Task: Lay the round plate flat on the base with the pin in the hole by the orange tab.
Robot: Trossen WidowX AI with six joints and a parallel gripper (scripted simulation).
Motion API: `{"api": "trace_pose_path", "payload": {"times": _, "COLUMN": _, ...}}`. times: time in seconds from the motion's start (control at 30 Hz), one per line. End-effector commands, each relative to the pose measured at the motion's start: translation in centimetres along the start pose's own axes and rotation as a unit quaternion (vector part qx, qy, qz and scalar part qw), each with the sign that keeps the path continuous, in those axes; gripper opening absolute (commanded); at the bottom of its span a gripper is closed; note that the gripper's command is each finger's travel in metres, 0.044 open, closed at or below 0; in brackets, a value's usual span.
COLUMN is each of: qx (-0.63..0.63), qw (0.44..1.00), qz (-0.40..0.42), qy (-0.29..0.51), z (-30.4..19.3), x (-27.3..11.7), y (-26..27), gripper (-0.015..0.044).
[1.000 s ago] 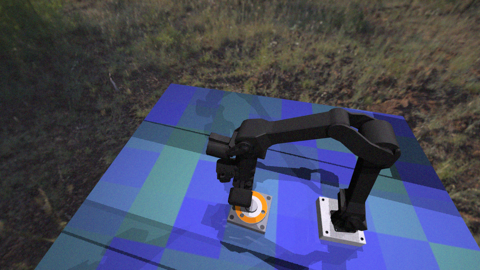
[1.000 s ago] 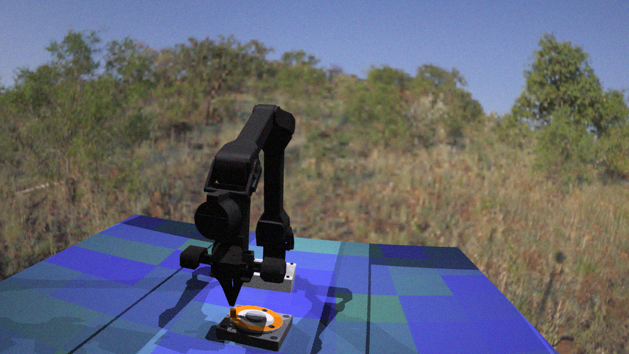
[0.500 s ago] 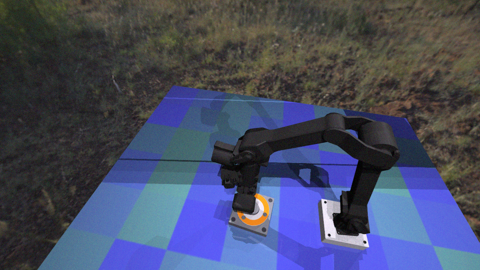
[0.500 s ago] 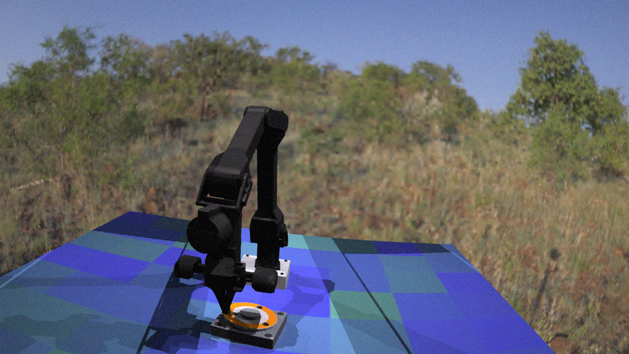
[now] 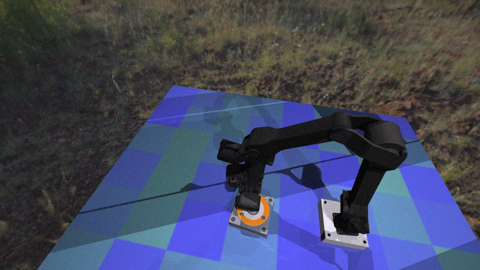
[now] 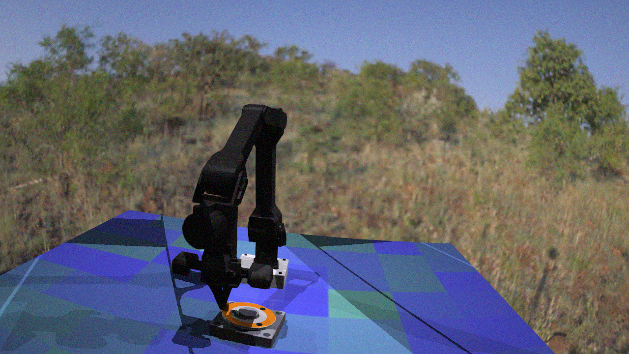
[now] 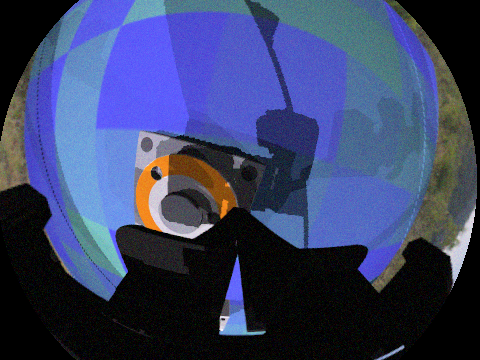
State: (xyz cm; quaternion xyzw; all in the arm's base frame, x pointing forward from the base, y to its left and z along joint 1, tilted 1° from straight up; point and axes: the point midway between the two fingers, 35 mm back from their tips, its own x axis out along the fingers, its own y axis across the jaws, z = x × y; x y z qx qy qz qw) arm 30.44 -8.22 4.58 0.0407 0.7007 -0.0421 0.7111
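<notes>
Orange is the colour that helps you find the round plate [image 5: 260,218]: it is a ring with a pale inner band, and it sits on a grey square base [image 5: 235,222] near the front of the table [image 5: 140,174]. A dark grey post [image 6: 244,313] comes up through the middle of the plate. In the wrist view you can see one small dark hole [image 7: 156,172] in the orange ring, on the side away from the fingers. I cannot tell from any view where the orange tab or the small pin is, and I cannot tell if the plate lies flat or is tilted.

You have the gripper [image 6: 221,303] pointing straight down, with its two fingers pressed together to a narrow point and nothing between them. In the exterior view this point is just at the left edge of the plate, very near or touching the rim; the pictures do not let me decide which. In the top view the gripper body covers the upper left part of the plate. In the wrist view the closed fingers meet just beside the right edge of the orange ring.

The arm reaches over from its own pale mounting block [image 5: 330,228], which stands well apart from the base, to the right in the top view.
</notes>
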Motion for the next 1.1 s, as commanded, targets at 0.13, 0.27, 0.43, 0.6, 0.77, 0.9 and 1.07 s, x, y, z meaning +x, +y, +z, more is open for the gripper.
{"api": "trace_pose_path", "payload": {"times": 0.13, "qx": -0.002, "qw": 1.0, "qz": 0.0, "qy": -0.002, "z": -0.5, "x": 0.0, "y": -0.1, "gripper": 0.0}}
{"api": "trace_pose_path", "payload": {"times": 0.27, "qx": -0.002, "qw": 1.0, "qz": 0.0, "qy": -0.002, "z": -0.5, "x": -0.7, "y": -0.1, "gripper": 0.0}}
{"api": "trace_pose_path", "payload": {"times": 0.43, "qx": -0.002, "qw": 1.0, "qz": 0.0, "qy": -0.002, "z": -0.5, "x": -3.5, "y": -0.1, "gripper": 0.0}}
{"api": "trace_pose_path", "payload": {"times": 0.6, "qx": -0.002, "qw": 1.0, "qz": 0.0, "qy": -0.002, "z": -0.6, "x": -4.9, "y": -0.1, "gripper": 0.0}}
{"api": "trace_pose_path", "payload": {"times": 0.77, "qx": 0.0, "qw": 1.0, "qz": 0.0, "qy": -0.002, "z": -0.5, "x": -4.0, "y": -0.1, "gripper": 0.0}}
{"api": "trace_pose_path", "payload": {"times": 0.9, "qx": 0.0, "qw": 1.0, "qz": 0.0, "qy": -0.002, "z": -0.5, "x": -4.0, "y": -0.1, "gripper": 0.0}}
{"api": "trace_pose_path", "payload": {"times": 1.07, "qx": 0.0, "qw": 1.0, "qz": 0.0, "qy": -0.002, "z": -0.5, "x": -4.0, "y": -0.1, "gripper": 0.0}}
